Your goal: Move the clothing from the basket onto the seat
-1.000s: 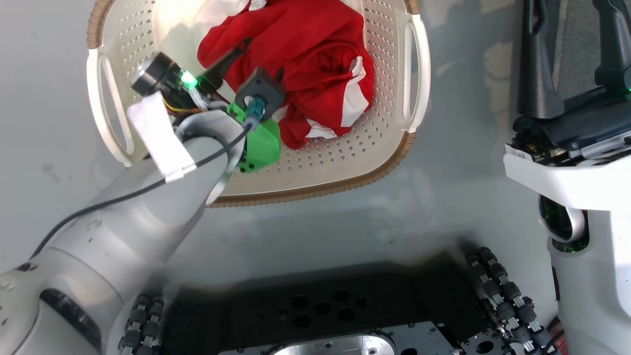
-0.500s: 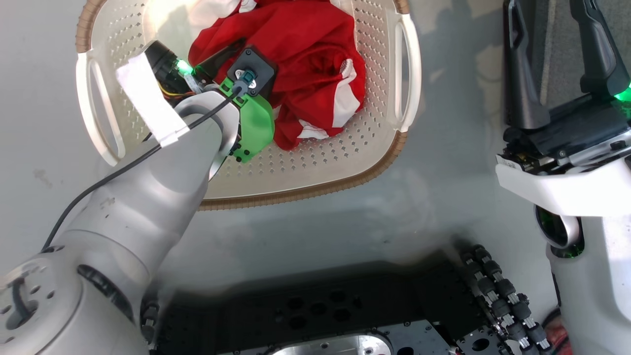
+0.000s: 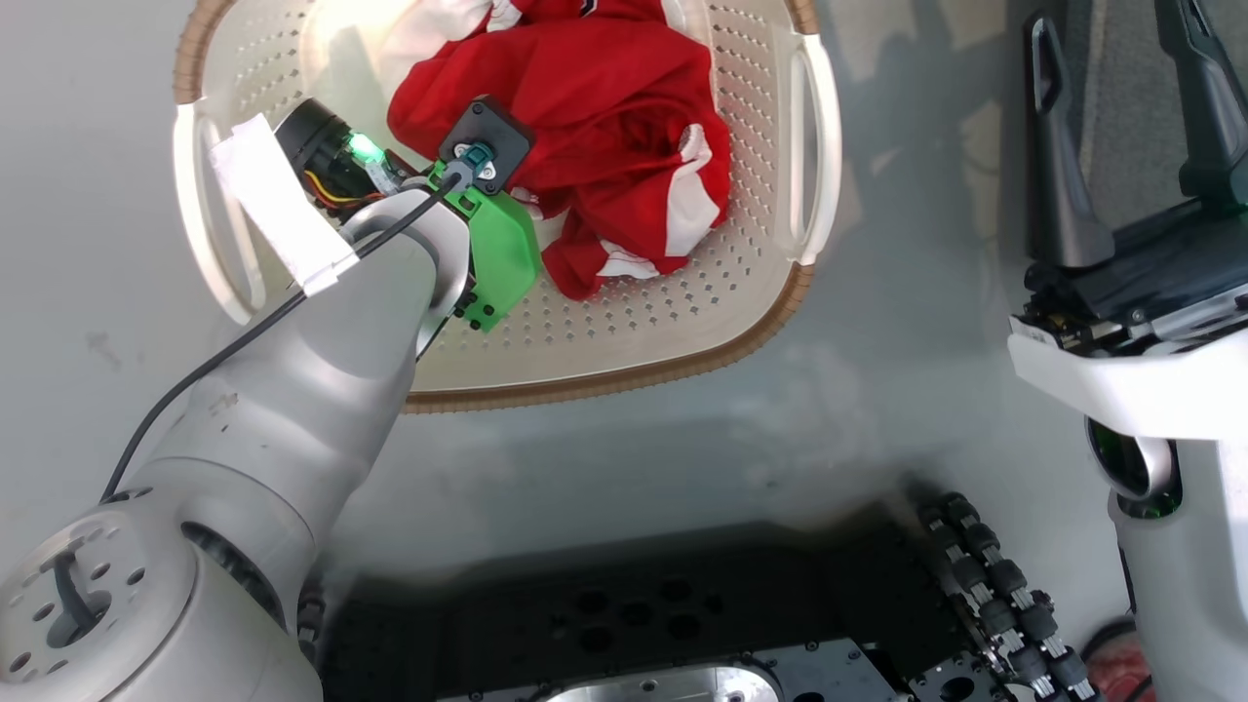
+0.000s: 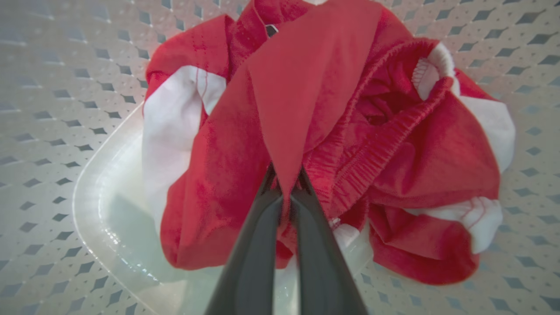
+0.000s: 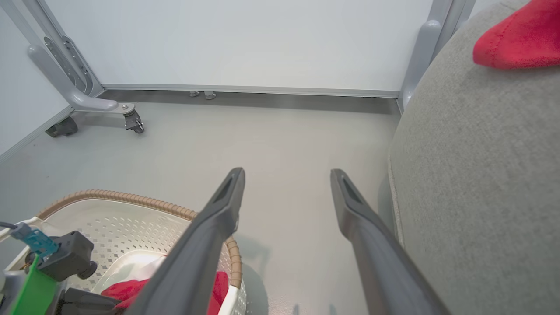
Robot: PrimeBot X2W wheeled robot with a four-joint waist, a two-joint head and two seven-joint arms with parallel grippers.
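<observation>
One red heap of clothing (image 4: pixel 393 166) lies bunched on the floor of the basket (image 3: pixel 682 322). Your left gripper (image 4: pixel 284 188) is clenched on a raised fold near the heap's middle, probably so that a lift draws the cloth free. Your right gripper (image 5: pixel 286 173) hangs spread and empty beside the seat (image 5: pixel 481 175), apparently kept out of the way.

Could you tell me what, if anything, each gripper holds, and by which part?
The left gripper, jaws shut, pinches a taut red fold of the clothing; the right gripper holds nothing.
</observation>
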